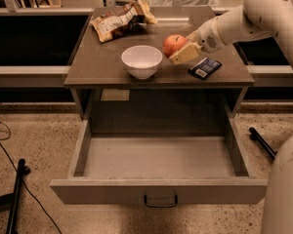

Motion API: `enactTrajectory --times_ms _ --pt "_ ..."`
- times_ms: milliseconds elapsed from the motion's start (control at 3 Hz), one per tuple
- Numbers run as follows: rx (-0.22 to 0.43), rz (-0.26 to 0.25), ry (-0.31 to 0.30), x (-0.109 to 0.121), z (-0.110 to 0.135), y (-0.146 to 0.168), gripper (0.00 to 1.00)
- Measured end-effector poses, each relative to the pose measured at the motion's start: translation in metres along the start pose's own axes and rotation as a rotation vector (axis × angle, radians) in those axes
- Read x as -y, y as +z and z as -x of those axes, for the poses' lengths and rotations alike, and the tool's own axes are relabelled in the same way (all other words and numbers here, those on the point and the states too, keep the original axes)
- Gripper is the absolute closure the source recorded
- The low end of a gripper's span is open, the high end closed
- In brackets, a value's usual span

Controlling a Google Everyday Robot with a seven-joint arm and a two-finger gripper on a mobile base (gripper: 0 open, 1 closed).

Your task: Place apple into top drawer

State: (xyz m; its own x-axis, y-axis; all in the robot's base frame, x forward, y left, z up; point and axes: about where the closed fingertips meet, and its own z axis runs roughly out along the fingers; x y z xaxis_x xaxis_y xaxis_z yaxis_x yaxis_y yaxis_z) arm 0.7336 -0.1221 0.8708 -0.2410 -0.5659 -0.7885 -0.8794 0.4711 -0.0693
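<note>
gripper (pixel 177 50) clamped on apple (pixel 172 44) | just right of white bowl (pixel 141 60) | top drawer (pixel 158 191) pulled open, below

The single camera looks from high in front of the table (pixel 100 65), tilted downward and rather near. The open top drawer (pixel 156 160) fills the lower half. The gripper (pixel 179 50), gripping the apple (pixel 172 44), is above the table top, right of centre.
</note>
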Motion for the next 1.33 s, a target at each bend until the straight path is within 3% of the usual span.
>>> enactTrajectory --times_ms 333,667,1000,1333 --pt "-0.077 -0.018 -0.038 -0.039 -0.003 -0.044 1.0" --pt "-0.153 -0.042 0.014 -0.078 -0.03 -0.079 1.0" --pt "-0.173 -0.026 0.024 -0.088 -0.039 -0.076 1.0" --pt "-0.135 -0.024 -0.008 -0.092 -0.062 -0.056 1.0"
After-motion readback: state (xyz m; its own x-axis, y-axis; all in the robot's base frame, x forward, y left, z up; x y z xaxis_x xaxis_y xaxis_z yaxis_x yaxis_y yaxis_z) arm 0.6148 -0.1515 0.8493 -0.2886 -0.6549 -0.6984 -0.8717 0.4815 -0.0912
